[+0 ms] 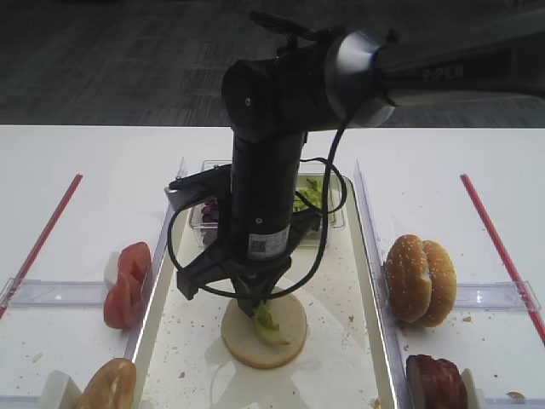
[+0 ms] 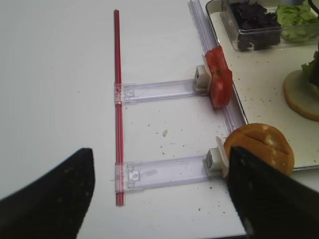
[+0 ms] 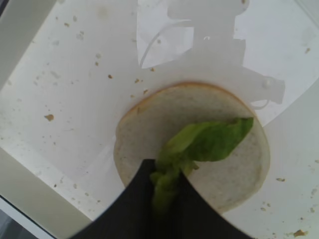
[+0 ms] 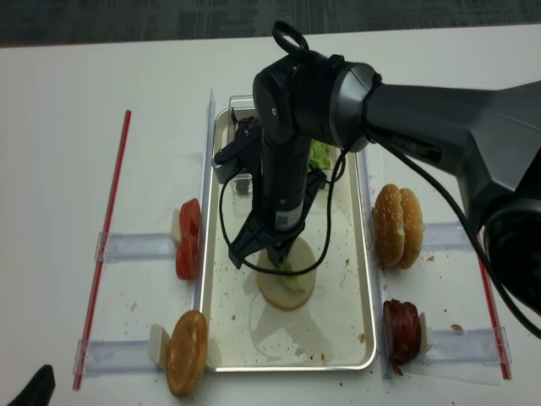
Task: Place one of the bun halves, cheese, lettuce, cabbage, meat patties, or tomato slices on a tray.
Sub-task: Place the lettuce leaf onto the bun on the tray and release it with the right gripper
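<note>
A pale bun disc [image 3: 164, 114] lies cut face up on the crumb-speckled tray [image 1: 187, 341]. My right gripper [image 3: 167, 199] stands straight above it, shut on a ragged light-green lettuce piece [image 3: 209, 142]. The leaf's free end spreads over the disc [image 1: 289, 336]; whether it rests on it I cannot tell. The exterior view shows the same gripper [image 1: 255, 305] with the lettuce [image 1: 268, 324] hanging below it. My left gripper [image 2: 159, 164] is open and holds nothing, over the bare table left of the tray.
Tomato slices [image 1: 128, 281] and a plain bun [image 1: 111, 385] stand in holders left of the tray. Sesame bun halves [image 1: 419, 279] and meat patties [image 1: 436, 382] are on the right. A clear box holds cabbage [image 1: 209, 213] and lettuce [image 1: 311, 196] at the tray's far end.
</note>
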`<action>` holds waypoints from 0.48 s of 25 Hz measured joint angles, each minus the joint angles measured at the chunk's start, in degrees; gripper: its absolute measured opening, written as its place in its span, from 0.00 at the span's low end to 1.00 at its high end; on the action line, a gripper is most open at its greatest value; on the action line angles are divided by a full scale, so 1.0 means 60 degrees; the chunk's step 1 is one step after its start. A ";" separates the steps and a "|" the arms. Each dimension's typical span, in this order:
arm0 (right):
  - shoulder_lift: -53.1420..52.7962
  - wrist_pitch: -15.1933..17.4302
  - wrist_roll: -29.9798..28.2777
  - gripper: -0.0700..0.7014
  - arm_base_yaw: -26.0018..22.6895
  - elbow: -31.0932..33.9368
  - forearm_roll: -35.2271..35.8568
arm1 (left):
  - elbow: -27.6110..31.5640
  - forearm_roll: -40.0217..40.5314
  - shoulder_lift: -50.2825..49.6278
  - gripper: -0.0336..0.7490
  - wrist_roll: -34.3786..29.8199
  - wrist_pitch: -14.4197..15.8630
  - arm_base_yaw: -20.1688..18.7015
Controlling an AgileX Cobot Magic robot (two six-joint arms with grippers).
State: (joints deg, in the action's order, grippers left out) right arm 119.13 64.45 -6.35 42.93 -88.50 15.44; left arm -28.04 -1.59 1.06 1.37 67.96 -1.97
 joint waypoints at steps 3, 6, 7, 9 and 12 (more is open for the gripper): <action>0.0000 -0.0026 -0.0061 0.24 0.0000 0.0000 -0.0037 | 0.0000 0.0000 0.0000 0.69 0.0000 0.0000 0.0000; 0.0000 -0.0091 -0.0068 0.33 0.0000 0.0000 -0.0118 | 0.0000 0.0000 0.0000 0.69 0.0000 0.0000 0.0000; 0.0000 -0.0091 -0.0068 0.36 0.0000 0.0000 -0.0139 | 0.0000 0.0000 0.0000 0.69 0.0000 0.0000 0.0000; 0.0000 -0.0109 -0.0068 0.41 0.0000 0.0000 -0.0139 | 0.0000 0.0000 0.0000 0.69 0.0000 0.0000 0.0000; 0.0000 -0.0109 -0.0068 0.47 0.0000 0.0000 -0.0154 | 0.0000 0.0000 0.0000 0.69 0.0000 0.0000 0.0000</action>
State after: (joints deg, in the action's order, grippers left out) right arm 119.13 63.80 -6.76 42.93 -88.50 14.52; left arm -28.04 -1.59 1.06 1.37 67.96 -1.97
